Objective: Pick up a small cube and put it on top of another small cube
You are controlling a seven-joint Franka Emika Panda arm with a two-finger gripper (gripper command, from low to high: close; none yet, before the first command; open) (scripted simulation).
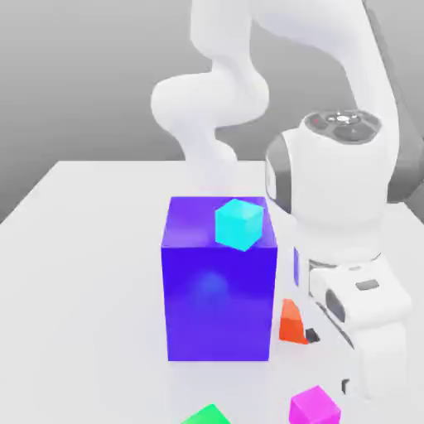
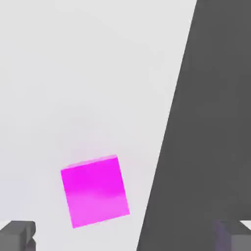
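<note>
A: Hovering with fingers released, our gripper (image 2: pixel 125 238) frames the magenta cube (image 2: pixel 95 190) on the table (image 1: pixel 74 224) nearest us.

B: Farther back, the cyan cube (image 1: pixel 239 224) sits atop the blue block (image 1: pixel 219 286). We risk nudging magenta sideways if we descend off-centre.

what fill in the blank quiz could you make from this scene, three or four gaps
1. The small cyan cube sits on top of the large ____ block.
2. In the hand view, the small cube between the open gripper fingertips is coloured ____.
3. The orange-red wedge lies on the white table at the big block's side toward the exterior view's ____.
4. The gripper's fingers are ____, holding nothing.

Missing words: blue; magenta; right; open
</note>
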